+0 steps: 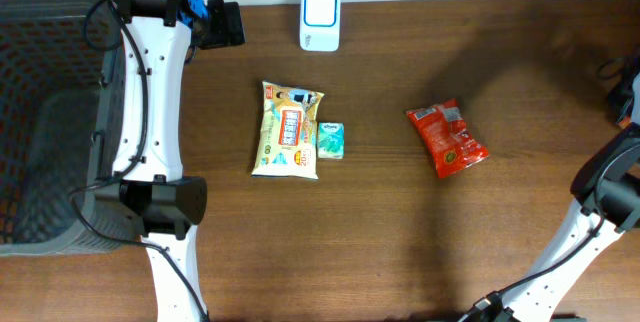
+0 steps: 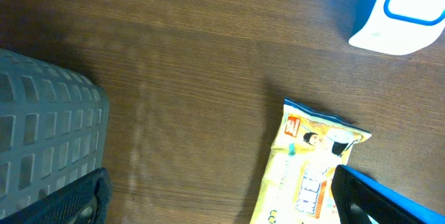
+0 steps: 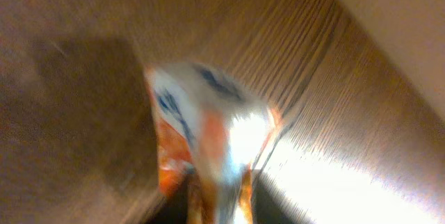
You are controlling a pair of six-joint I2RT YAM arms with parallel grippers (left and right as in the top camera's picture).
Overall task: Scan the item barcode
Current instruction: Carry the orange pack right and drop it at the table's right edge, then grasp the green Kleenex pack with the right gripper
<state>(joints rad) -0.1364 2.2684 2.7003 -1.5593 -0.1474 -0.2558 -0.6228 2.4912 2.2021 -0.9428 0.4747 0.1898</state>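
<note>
The red crinkled foil packet (image 1: 447,139) is lying on the brown wooden counter (image 1: 400,242), well apart from the white-and-blue scanner (image 1: 320,5), so scanning is seemingly still waiting. The left claw (image 1: 228,24) is hanging wide open and empty. The right claw's view is blurred, but it is nearly closed.

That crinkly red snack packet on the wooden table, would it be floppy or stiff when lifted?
Probably floppy: the red snack packet looks wrinkled and unevenly puffed, so it would likely sag or crumple. Its shiny film may be slippery. Lying flat, it seems unlikely to roll.
</note>
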